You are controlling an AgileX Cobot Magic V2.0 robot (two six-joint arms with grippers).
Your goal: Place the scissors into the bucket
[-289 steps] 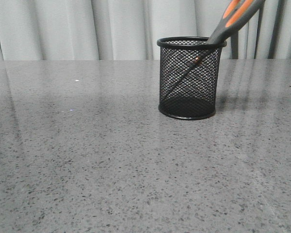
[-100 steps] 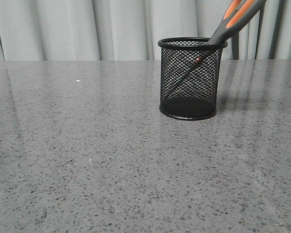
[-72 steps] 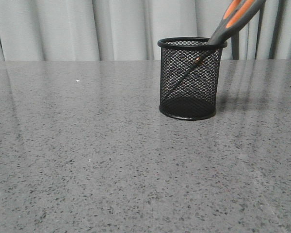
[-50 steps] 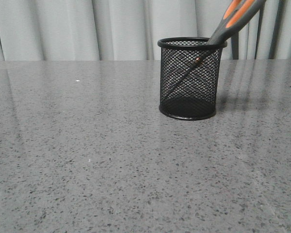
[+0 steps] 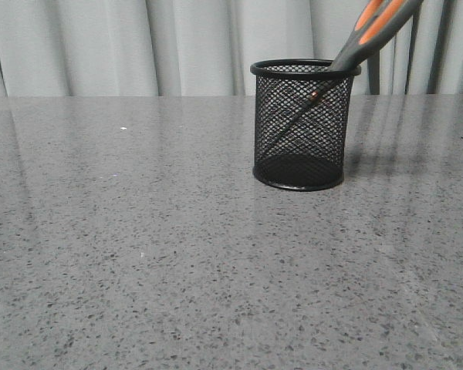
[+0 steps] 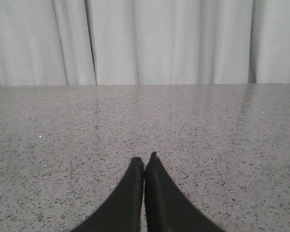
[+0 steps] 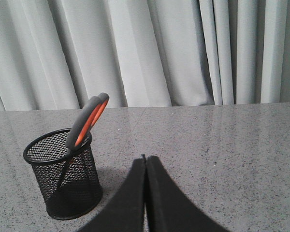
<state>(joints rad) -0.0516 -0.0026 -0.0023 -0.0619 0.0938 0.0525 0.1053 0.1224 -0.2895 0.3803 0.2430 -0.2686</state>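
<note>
The black wire-mesh bucket (image 5: 301, 125) stands upright on the grey speckled table, right of centre in the front view. The scissors (image 5: 370, 31) stand in it, blades down inside the mesh, grey and orange handles leaning out over the right rim. Both also show in the right wrist view: the bucket (image 7: 63, 174) and the scissors (image 7: 87, 121). My right gripper (image 7: 145, 158) is shut and empty, apart from the bucket. My left gripper (image 6: 144, 159) is shut and empty over bare table. Neither gripper shows in the front view.
The grey speckled tabletop (image 5: 139, 254) runs back to a pale pleated curtain (image 5: 177, 46). A dark fold or gap in the curtain shows behind the bucket at the right.
</note>
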